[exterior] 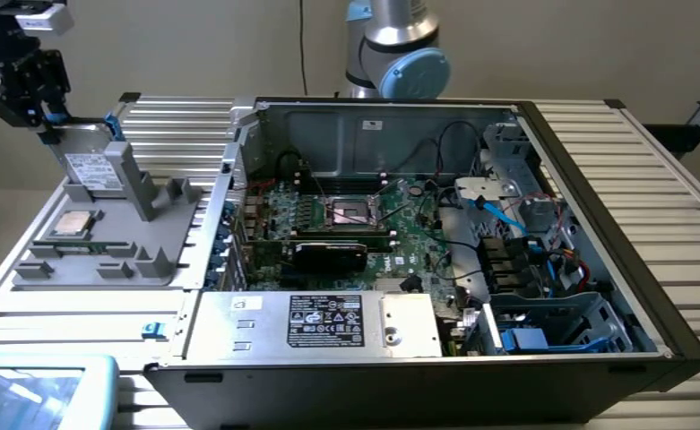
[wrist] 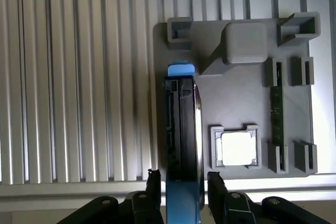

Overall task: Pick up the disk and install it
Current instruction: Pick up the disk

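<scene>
The jaws of the gripper point(wrist: 184, 178) stand open astride the near end of the disk point(wrist: 181, 129), one finger on each flat side, with what looks like a thin gap left on both sides; nothing is clamped yet. The disk stands on its short edge in a slot of the grey fixture tray point(wrist: 241, 103), its blue carrier tab point(wrist: 181, 70) at the far end. In the exterior view its labelled face leans toward the tray's upright block. Just beside it in the tray lies the square CPU chip point(wrist: 237, 148), and a green circuit strip point(wrist: 276, 114) stands further out. The tray sits on the ribbed desk point(wrist: 79, 77), beside the open computer case point(exterior: 470, 269).

A good grasp here probably means keeping the jaws centred and square to the disk, so both pads meet the metal faces together, not the blue plastic, and the disk isn't tipped in its slot.
</scene>
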`<state>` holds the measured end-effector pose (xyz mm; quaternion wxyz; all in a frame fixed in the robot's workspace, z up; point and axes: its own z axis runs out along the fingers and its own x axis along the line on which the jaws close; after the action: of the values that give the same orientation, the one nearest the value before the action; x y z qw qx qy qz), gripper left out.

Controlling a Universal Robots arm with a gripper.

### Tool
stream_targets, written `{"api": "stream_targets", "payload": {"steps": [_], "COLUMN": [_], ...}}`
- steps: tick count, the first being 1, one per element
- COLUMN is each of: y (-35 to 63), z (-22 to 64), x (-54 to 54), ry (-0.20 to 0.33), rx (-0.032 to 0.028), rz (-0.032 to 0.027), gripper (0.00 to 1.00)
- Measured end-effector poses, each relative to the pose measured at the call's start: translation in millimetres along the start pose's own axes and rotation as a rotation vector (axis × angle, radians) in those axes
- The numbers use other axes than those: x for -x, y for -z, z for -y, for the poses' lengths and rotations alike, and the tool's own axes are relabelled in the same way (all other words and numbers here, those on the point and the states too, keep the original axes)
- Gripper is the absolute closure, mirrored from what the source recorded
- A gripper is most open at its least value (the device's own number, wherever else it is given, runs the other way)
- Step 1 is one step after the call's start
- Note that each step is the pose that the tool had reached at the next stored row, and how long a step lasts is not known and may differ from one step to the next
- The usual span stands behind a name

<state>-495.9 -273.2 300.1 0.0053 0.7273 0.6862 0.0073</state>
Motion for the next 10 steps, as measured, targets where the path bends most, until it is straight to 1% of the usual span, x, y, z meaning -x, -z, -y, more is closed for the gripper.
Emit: {"api": "stream_targets", "payload": {"steps": [10], "y": [-5.8], "z": [1.4], "x": [-0.2], "ry": [0.0], "rx": [0.0], "rz": [0.0], "gripper": [0.52]}}
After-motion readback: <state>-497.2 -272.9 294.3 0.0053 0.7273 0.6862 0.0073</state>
